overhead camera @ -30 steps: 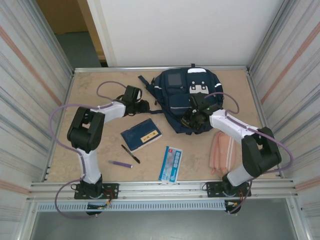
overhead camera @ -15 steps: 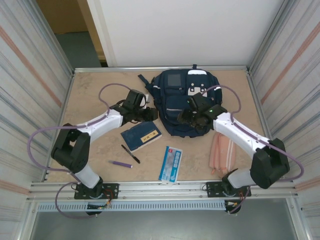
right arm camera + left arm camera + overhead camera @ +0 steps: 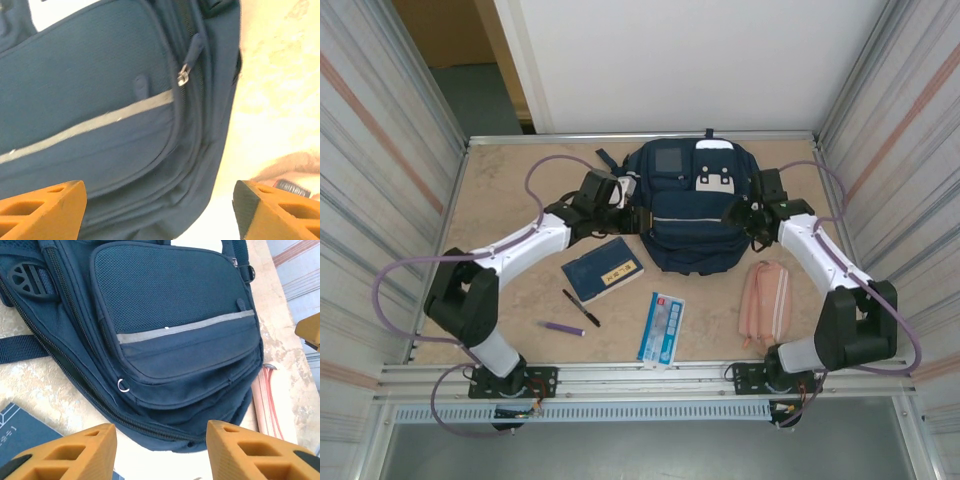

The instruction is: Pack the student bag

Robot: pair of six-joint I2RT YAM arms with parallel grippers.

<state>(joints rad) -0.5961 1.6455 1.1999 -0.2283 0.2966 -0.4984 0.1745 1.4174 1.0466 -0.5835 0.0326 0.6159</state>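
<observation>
Far-centre on the table (image 3: 500, 200), the bag (image 3: 692, 225) looks zipped; we flank it, left gripper (image 3: 160, 440) and right gripper (image 3: 159, 200) both wide and empty, so opening comes first, probably pinching the zip pull (image 3: 183, 75).

- Navy-blue fabric backpack (image 3: 692, 215), 12 o'clock on the tabletop: grey reflective stripe, white patch, grey square panel.
- Dark-blue rectangular notebook (image 3: 603, 270), centre: cream label.
- Slim black pen (image 3: 580, 307), 7 o'clock of the notebook.
- Short purple marker (image 3: 563, 328), 7 o'clock.
- Blue-and-white flat packet (image 3: 661, 327), 6 o'clock.
- Pink soft pencil case (image 3: 766, 303), 4 o'clock: darker pink stripes.
- Tabletop (image 3: 510, 200): beige, mottled.
- Left arm (image 3: 525, 243), right arm (image 3: 815, 250): white, black joints.
- Left gripper (image 3: 159, 432), right gripper (image 3: 157, 190): orange jaws.
</observation>
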